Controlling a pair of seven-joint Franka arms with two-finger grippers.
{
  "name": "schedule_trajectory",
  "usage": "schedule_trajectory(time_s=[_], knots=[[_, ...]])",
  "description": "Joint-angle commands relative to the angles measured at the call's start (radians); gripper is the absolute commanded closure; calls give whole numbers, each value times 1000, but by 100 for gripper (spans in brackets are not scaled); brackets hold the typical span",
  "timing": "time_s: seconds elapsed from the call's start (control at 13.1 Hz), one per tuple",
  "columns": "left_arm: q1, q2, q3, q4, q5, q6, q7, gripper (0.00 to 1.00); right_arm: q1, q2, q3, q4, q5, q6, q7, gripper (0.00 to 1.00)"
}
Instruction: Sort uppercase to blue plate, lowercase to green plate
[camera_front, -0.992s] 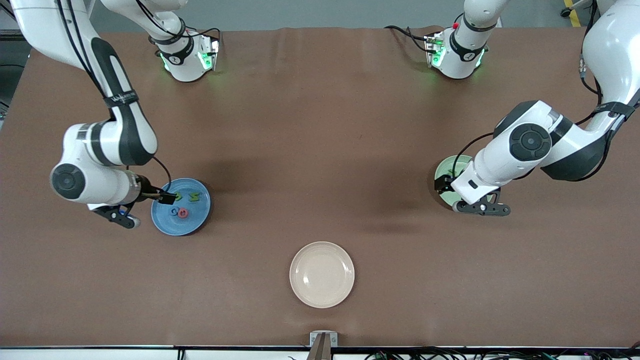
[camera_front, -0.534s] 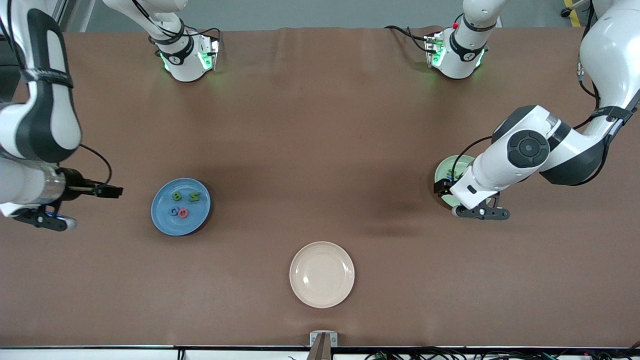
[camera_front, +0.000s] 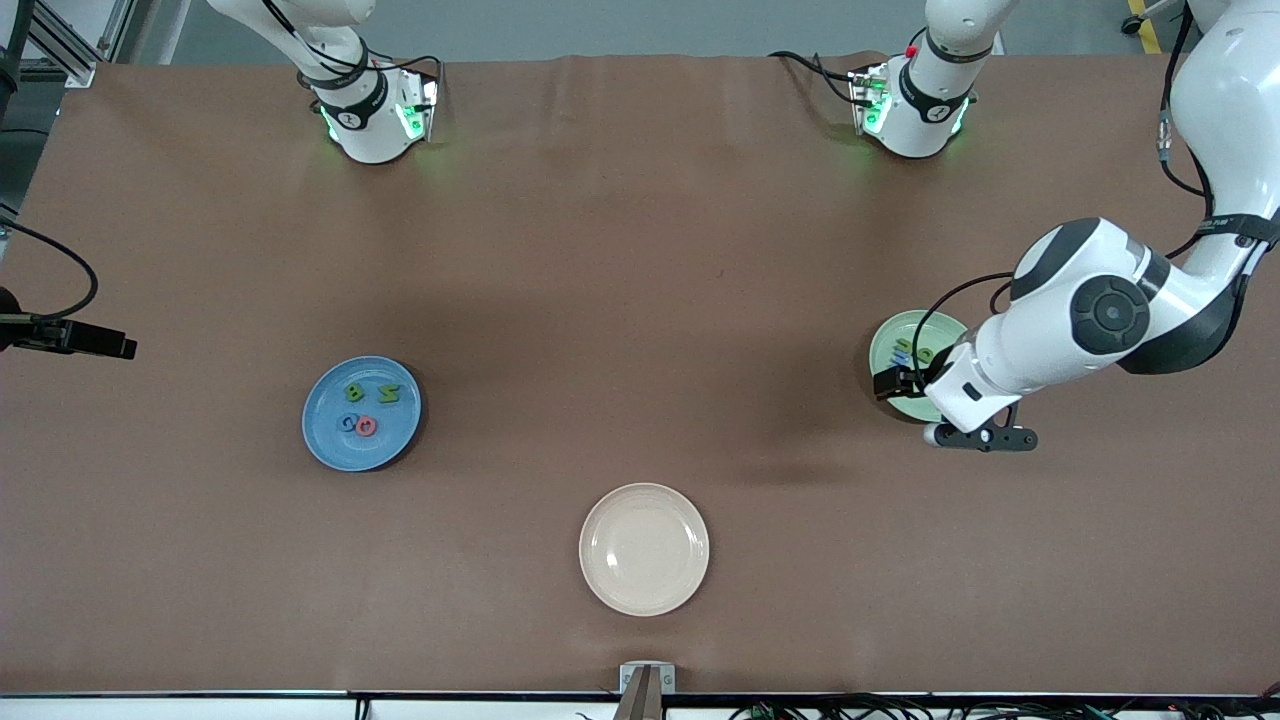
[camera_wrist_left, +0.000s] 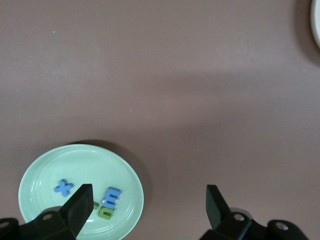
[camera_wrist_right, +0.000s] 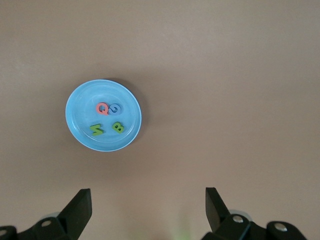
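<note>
the left arm comes down from the upper right of the front frame, folds at a black-capped elbow joint and angles its wrist toward the green plate (camera_front: 905, 345) at middle right. the left tool (camera_wrist_left: 147, 200) hangs over the desk (camera_front: 640, 250) just beside that plate, its two dark fingers (camera_wrist_left: 80, 200) spread wide with nothing between them. in the left wrist frame one finger overlaps the plate's rim at lower left.

the lowercase (camera_wrist_left: 107, 197) pieces lie in the green plate: a blue x, a blue m and a green piece touching the m; a fourth cannot be made out.

the right arm is drawn out past the left edge of the front frame; only a dark part and a cable show at middle left. the right tool (camera_wrist_right: 147, 205) hangs high over bare desk, fingers wide apart and empty, with the blue plate (camera_wrist_right: 80, 132) in the upper left of its wrist frame.

the uppercase (camera_front: 365, 410) pieces, a red-pink q, blue g, green n and green b, sit together in the blue plate at lower left of the front frame.

a cream plate (camera_front: 644, 549) sits at bottom centre.
</note>
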Motion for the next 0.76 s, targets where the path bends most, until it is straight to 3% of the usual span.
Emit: schedule_trajectory(time_s=[0.0,0.31,0.46,0.69], knots=[[-179,-249,253,-11,-234,65,139,1,-29,13,25,16,2,-12,-55,0],[-444,-386,575,-14,-446,88,264,1,-40,-2,25,31,40,-34,-55,0],[-520,-422,673,-20,-497,88,310,1,-34,-18,23,31,57,-80,-55,0],[-584,-475,752,-40,-542,89,334,3,-26,-80,26,16,80,-102,-38,0]])
